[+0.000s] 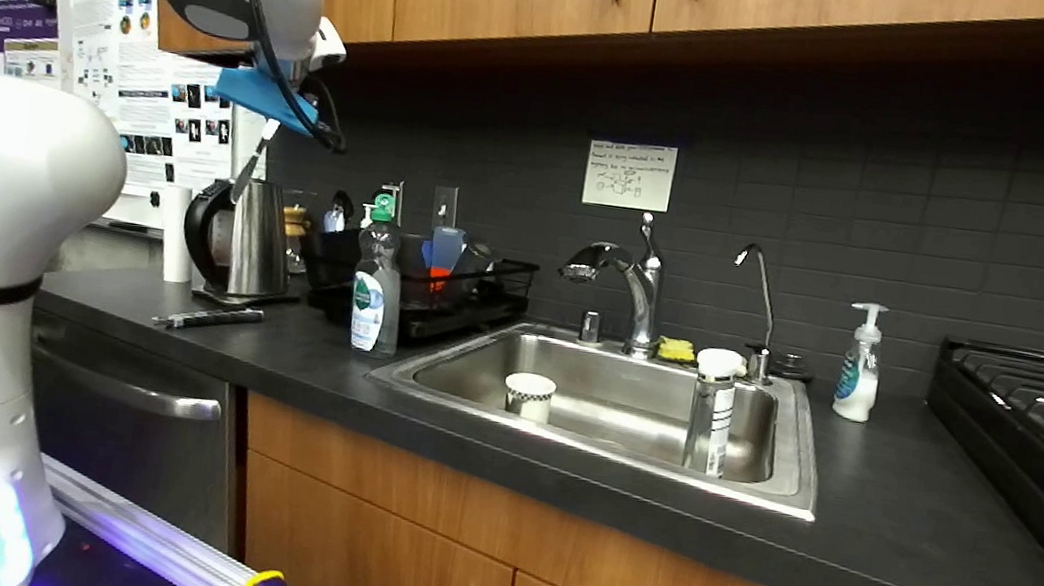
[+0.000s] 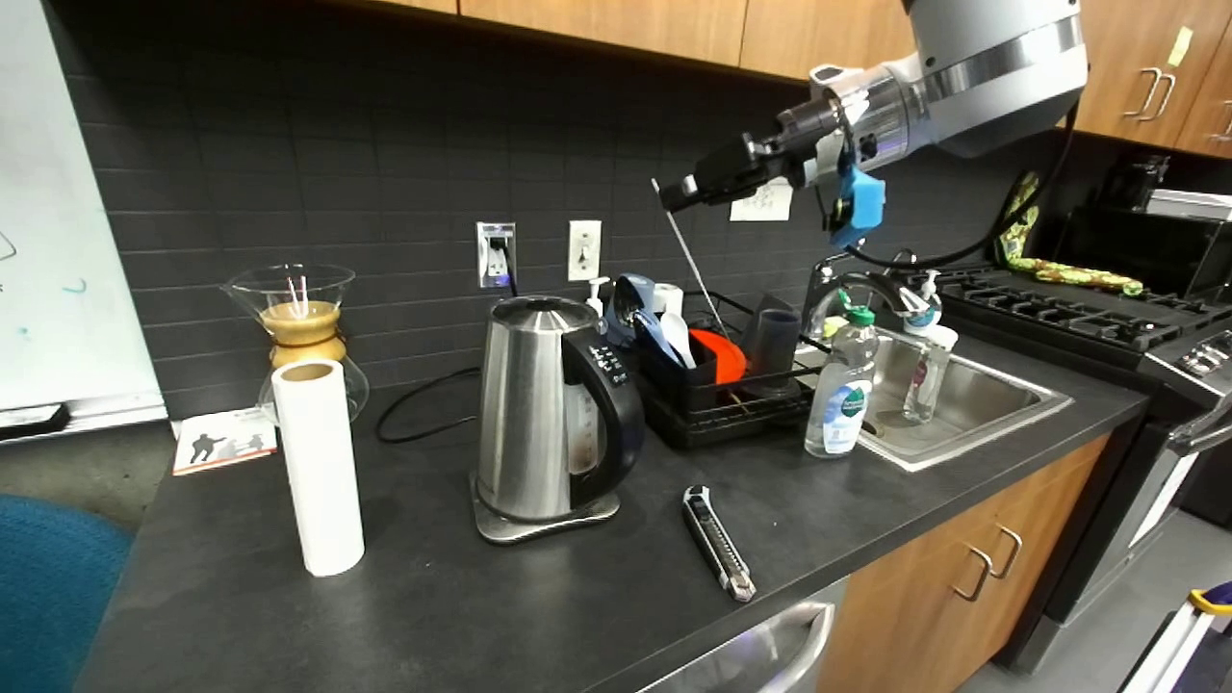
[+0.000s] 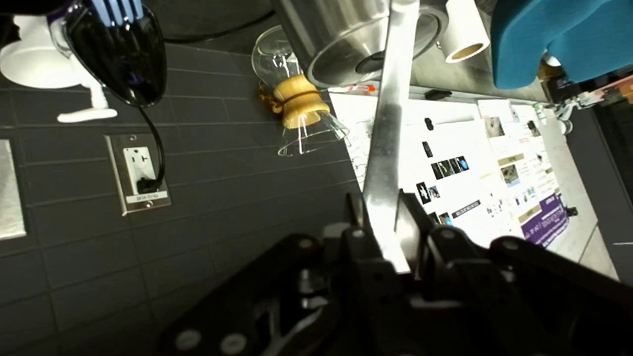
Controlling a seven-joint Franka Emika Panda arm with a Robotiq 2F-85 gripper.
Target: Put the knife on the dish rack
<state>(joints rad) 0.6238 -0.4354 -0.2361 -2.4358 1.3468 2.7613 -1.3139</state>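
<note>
My gripper (image 2: 677, 195) is high above the counter in an exterior view, with its fingers pointing to the side. It is shut on a long, thin silver knife (image 2: 693, 255), which hangs tilted downward. In the wrist view the knife (image 3: 388, 133) runs up from between the fingertips (image 3: 381, 205). In an exterior view the knife (image 1: 247, 171) shows below the blue wrist part, which hides the fingers. The black dish rack (image 2: 751, 421) stands on the counter against the wall, with utensils and cups in it. It also shows in an exterior view (image 1: 463, 323).
A steel kettle (image 2: 529, 414) stands beside the rack, with a white paper roll (image 2: 322, 472) and a glass coffee maker (image 2: 306, 327) near it. A green-capped soap bottle (image 2: 842, 390) stands before the rack. A box cutter (image 2: 717, 544) lies on the counter. The steel sink (image 1: 596, 343) adjoins the rack.
</note>
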